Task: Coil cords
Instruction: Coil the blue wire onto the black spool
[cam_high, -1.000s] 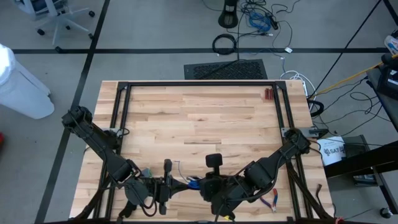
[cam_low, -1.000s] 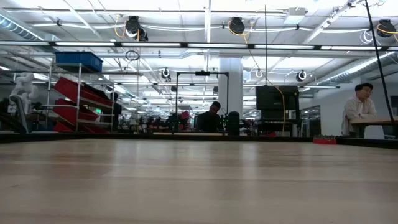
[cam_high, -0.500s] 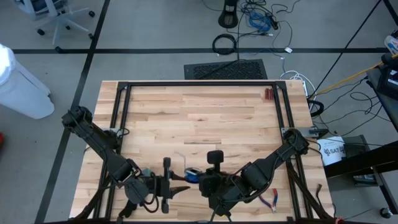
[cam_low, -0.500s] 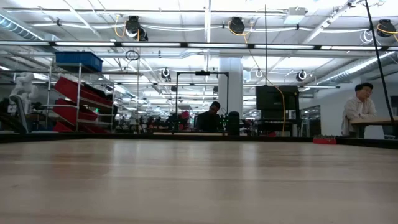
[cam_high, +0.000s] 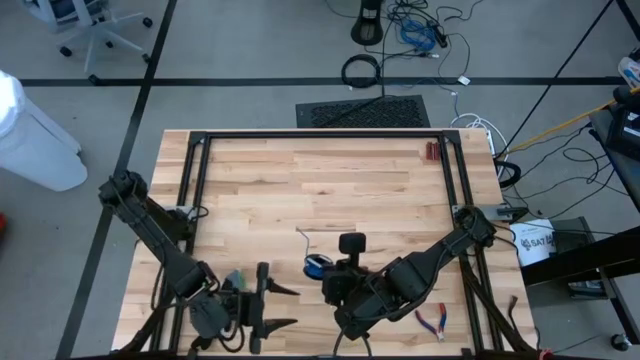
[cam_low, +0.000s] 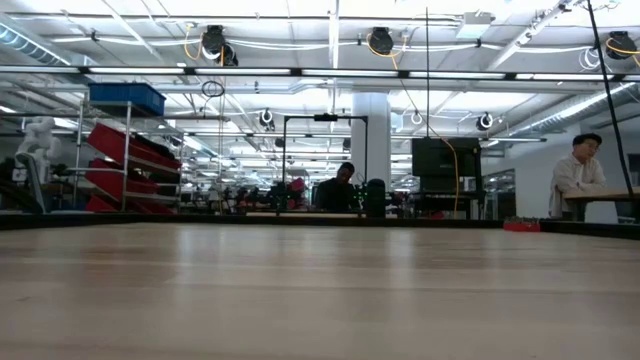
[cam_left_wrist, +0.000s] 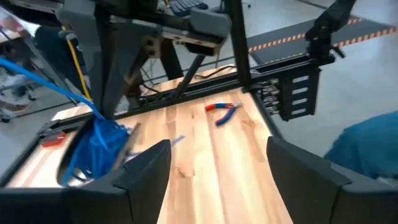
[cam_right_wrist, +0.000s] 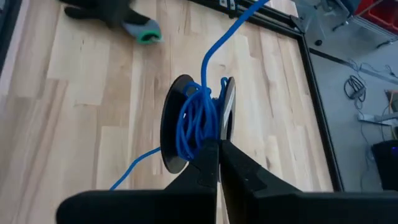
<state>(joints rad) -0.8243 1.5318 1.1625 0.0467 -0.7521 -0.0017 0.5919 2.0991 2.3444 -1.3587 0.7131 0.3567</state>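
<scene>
1. Most of the blue cord (cam_right_wrist: 198, 124) is wound on its spool, near the table's (cam_high: 330, 190) front edge.
2. The right end effector (cam_right_wrist: 217, 158) pinches the spool.
3. The left end effector (cam_left_wrist: 214, 165) is spread wide, holding nothing.
4. A loose tail still needs winding.

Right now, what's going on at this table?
A two-armed robot is winding a blue cord onto a small dark spool. The right claw is shut on the spool's edge near the table's front, loose cord trailing onto the wood. The left claw stands open and empty at the front left, apart from the spool. Red-handled pliers lie untouched at the front right. The cord is only partly wound.
</scene>
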